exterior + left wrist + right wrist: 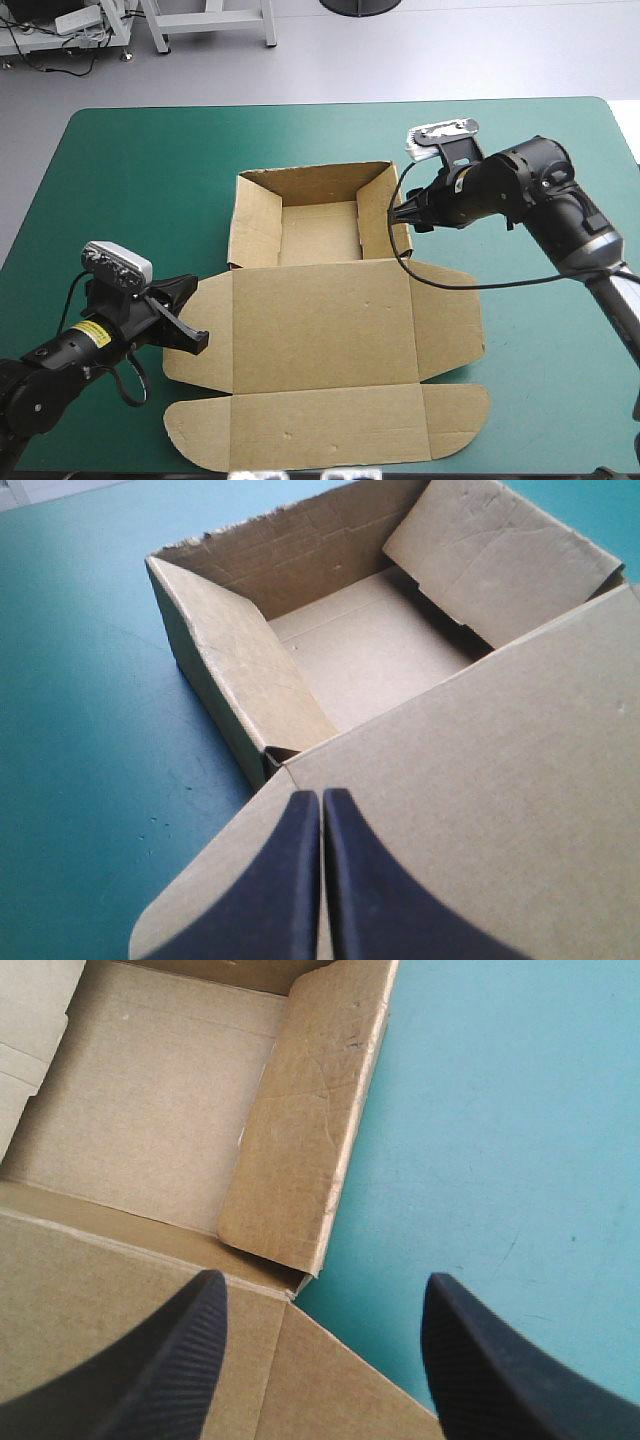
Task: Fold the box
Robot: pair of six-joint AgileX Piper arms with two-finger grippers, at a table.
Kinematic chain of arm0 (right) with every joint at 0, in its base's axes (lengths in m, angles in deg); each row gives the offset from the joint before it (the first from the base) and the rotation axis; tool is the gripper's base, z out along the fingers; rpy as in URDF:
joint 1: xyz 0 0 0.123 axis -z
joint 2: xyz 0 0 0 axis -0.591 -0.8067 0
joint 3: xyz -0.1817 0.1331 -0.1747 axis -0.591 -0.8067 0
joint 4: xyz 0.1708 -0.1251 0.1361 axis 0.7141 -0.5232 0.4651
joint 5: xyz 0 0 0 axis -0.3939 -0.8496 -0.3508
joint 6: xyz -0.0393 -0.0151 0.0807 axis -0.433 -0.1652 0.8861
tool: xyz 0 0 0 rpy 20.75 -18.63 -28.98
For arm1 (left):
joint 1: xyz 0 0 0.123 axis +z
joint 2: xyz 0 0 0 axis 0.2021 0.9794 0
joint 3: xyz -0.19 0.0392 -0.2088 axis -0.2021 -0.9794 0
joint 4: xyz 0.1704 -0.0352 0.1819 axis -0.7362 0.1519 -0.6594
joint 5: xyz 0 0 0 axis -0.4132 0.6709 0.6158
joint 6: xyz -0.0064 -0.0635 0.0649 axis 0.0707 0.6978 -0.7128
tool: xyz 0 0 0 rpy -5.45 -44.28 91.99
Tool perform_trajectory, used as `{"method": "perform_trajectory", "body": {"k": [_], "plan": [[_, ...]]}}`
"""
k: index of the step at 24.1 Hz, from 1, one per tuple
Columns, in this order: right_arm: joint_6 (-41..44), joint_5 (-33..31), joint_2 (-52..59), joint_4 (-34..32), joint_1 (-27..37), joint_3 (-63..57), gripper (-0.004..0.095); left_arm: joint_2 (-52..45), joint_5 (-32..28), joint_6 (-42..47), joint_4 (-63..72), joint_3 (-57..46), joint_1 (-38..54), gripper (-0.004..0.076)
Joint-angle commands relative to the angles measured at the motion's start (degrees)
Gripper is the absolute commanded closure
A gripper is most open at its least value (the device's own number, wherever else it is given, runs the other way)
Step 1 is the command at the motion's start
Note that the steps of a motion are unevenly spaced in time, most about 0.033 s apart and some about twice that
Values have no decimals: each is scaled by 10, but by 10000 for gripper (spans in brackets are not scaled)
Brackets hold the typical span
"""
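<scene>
The brown box (325, 335) lies mid-table. Its far part is a tray (318, 232) with walls raised, and its lid lies flat toward the near edge with side flaps spread. My left gripper (198, 337) is at the lid's left flap (230, 880); in its wrist view the black fingers (322, 798) meet in a point over that flap, shut, with no board seen between them. My right gripper (402, 215) hovers at the tray's right wall (300, 1150), open (325, 1278). One finger stands over the lid's hinge corner, the other over the teal-green cover.
The lid's front flap (325, 432) reaches close to the table's near edge. Teal-green cover (140, 190) stretches to both sides of the box and beyond the tray to the far edge.
</scene>
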Motion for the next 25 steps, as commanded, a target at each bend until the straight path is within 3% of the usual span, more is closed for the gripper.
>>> {"method": "perform_trajectory", "body": {"k": [1, 9, 15, 21, 23, 25], "plan": [[0, 30, -18, 6, 1, 22, 268, -7, -37, -1, 10, 14, -3, 729], [9, 9, -146, 8, 8, 135, 242, -7, -50, -13, 10, 9, -3, 729], [-1, -92, -259, 22, 36, 266, 239, -9, -63, -13, 17, -23, -3, 729], [-5, -91, -307, 71, 47, 274, 240, -9, -83, -13, 16, -25, -3, 729], [-5, -91, -313, 73, 47, 271, 322, -9, -83, -13, 16, -25, -3, 729], [-11, -91, -315, 74, 47, 271, 560, -9, -87, -13, 16, -25, -3, 729]]}}
